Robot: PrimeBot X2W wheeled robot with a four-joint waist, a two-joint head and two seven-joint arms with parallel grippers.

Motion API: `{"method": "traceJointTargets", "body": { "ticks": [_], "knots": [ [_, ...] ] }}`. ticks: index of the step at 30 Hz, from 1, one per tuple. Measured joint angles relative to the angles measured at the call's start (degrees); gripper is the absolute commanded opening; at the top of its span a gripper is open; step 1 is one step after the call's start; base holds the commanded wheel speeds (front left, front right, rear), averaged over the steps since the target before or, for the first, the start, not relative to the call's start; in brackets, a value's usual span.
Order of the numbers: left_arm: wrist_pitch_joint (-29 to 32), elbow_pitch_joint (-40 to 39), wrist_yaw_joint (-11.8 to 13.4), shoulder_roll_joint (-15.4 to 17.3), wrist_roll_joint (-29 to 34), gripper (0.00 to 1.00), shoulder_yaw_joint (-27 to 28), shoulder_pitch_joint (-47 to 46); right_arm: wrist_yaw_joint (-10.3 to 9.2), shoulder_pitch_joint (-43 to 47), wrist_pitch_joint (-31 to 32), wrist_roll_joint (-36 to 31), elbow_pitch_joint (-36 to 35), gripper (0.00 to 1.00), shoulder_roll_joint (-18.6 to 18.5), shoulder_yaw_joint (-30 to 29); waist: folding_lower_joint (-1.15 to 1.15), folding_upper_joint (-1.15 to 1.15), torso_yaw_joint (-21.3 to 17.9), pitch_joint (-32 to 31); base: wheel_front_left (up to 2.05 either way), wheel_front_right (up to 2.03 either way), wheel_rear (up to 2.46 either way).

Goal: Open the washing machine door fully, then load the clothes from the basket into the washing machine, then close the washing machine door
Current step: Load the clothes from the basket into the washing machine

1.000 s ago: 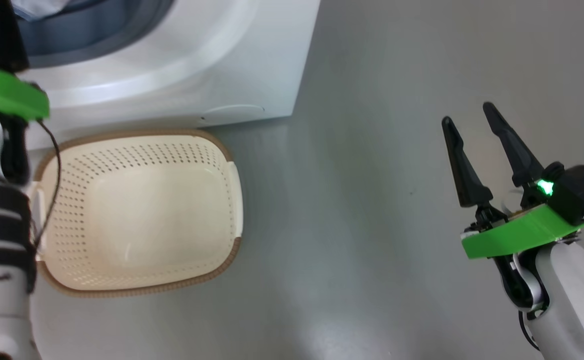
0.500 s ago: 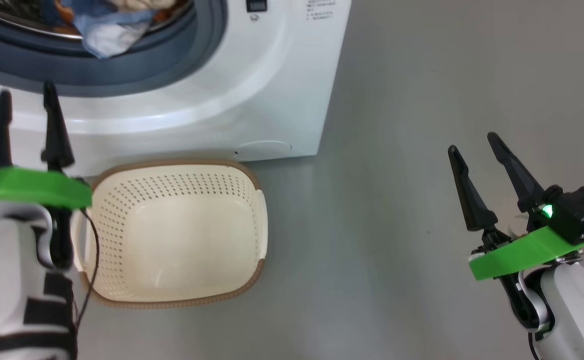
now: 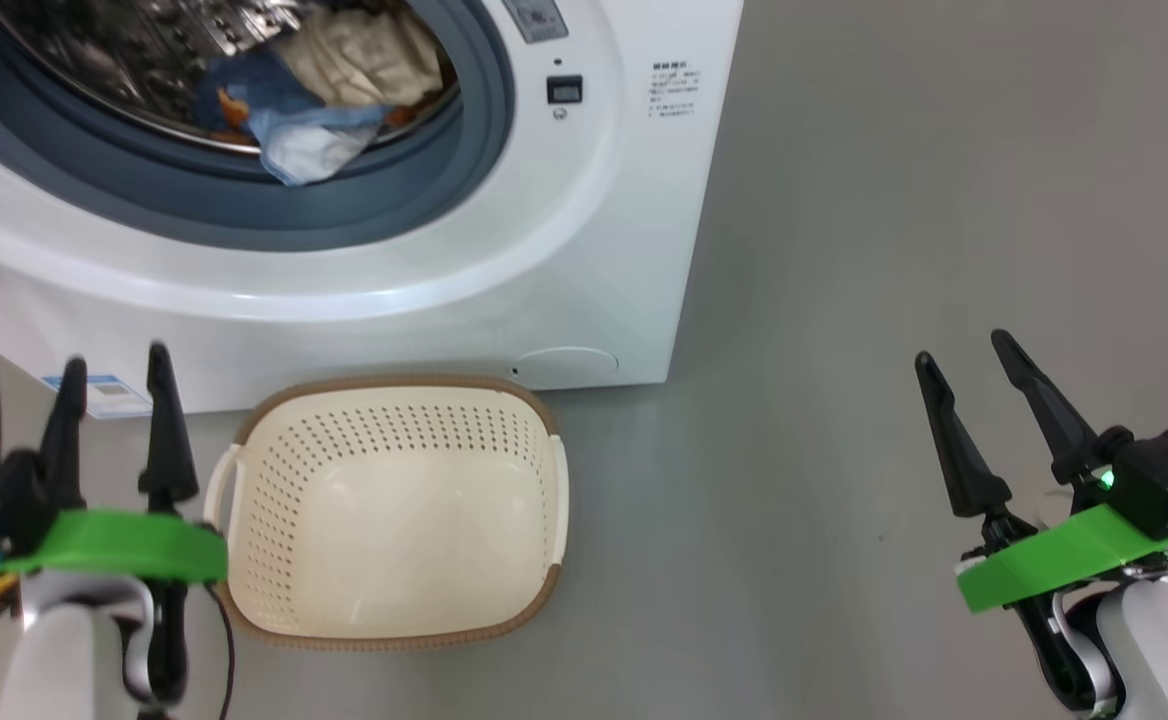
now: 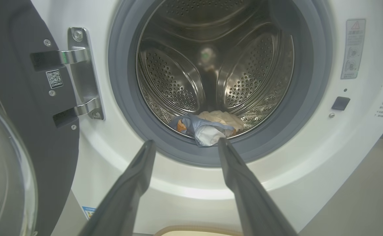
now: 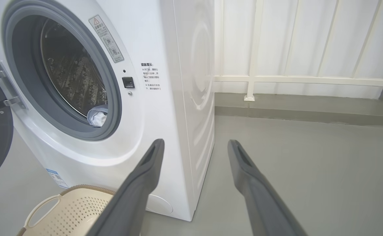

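The white washing machine [image 3: 594, 230] stands with its door [image 4: 21, 124] swung wide to the left on its steel hinge. The light-blue and cream clothes [image 3: 329, 90] lie at the front of the steel drum [image 4: 211, 65], one edge drooping onto the blue-grey gasket [image 4: 208, 141]. On the floor before the machine sits the cream basket [image 3: 394, 510] with nothing in it. My left gripper [image 3: 109, 370] is open beside the basket's left handle, holding nothing. My right gripper [image 3: 964, 350] is open over bare floor, well right of the machine.
Grey floor [image 3: 894, 200] stretches to the right of the machine. A white railing and wall [image 5: 309, 78] stand behind it in the right wrist view. A small blue label [image 3: 109, 392] sits at the machine's lower left corner.
The head camera has tilted up, so the drum opening and clothes have come into view. My left gripper has drawn back from the drum to beside the basket.
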Motion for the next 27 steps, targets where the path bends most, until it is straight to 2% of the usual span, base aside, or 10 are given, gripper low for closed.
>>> {"method": "traceJointTargets", "body": {
  "ticks": [12, 27],
  "knots": [
    [0.0, -5.6, 0.0, 0.0, 0.0, 1.00, 0.4, 11.4, 0.01, 4.2, 0.0, 0.0, -0.1, 1.00, 0.0, -1.1, 0.00, 0.00, 1.3, -4.6, 0.00, 0.00, 0.00],
    [0.0, -10.6, 0.0, 0.1, -0.7, 1.00, 0.8, 20.4, 0.00, 8.0, 0.0, 0.0, -0.2, 1.00, 0.0, -2.4, 0.00, 0.00, 1.1, -8.6, 0.00, 0.00, 0.00]
  ]
}}
